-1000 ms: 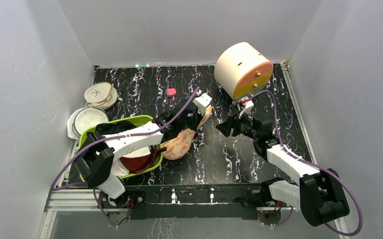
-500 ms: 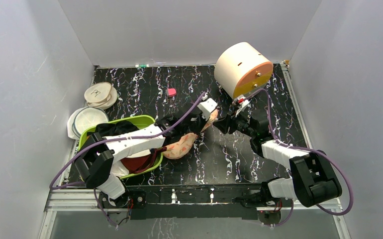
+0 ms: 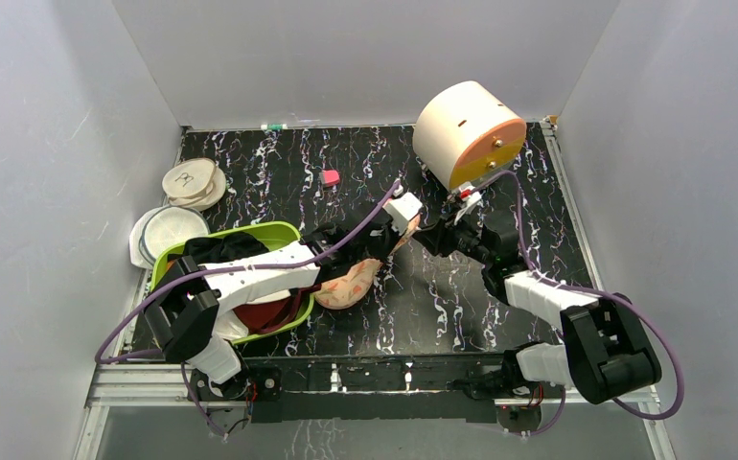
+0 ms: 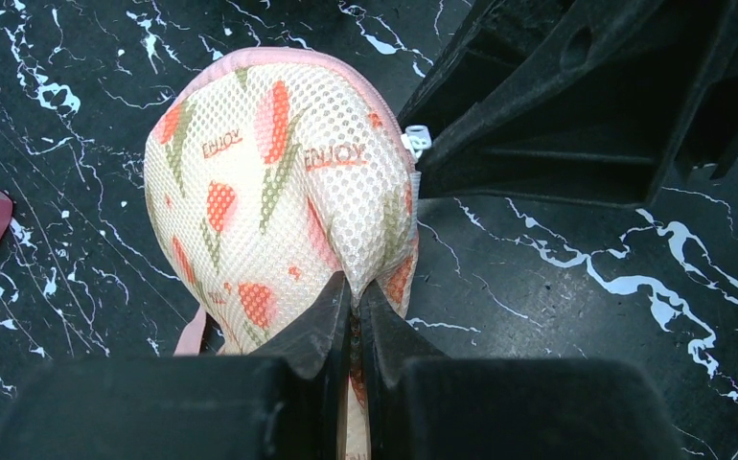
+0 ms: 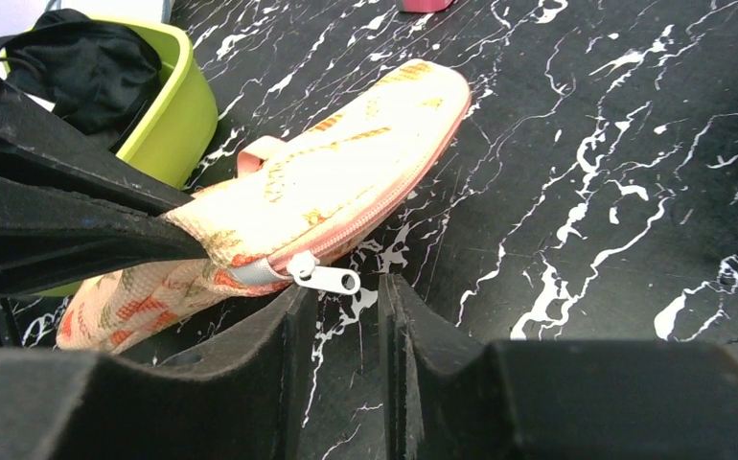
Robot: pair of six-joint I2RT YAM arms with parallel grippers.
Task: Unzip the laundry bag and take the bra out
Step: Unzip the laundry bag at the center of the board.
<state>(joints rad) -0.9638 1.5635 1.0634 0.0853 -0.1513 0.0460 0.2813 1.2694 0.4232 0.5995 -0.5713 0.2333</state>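
It was a robotics lab test cell. Plain white walls [image 3: 346, 57] boxed in a black marbled worktop [image 3: 442, 316] on three sides. A left arm [image 3: 250, 273] and a right arm [image 3: 547, 297] were bolted to a metal rail [image 3: 375, 376] along the worktop's near edge, and purple cables [image 3: 678, 383] looped from them.

Mesh-cloth laundry bag [image 4: 279, 182], glossy table [image 4: 586, 316]

Black marbled table [image 3: 461, 307] — its load
Green basin [image 3: 274, 230] at the left edge, laundry bag [image 3: 351, 285] mid-table, pink block [image 3: 330, 177] farther back — cream drum [image 3: 461, 129] in the far right corner.
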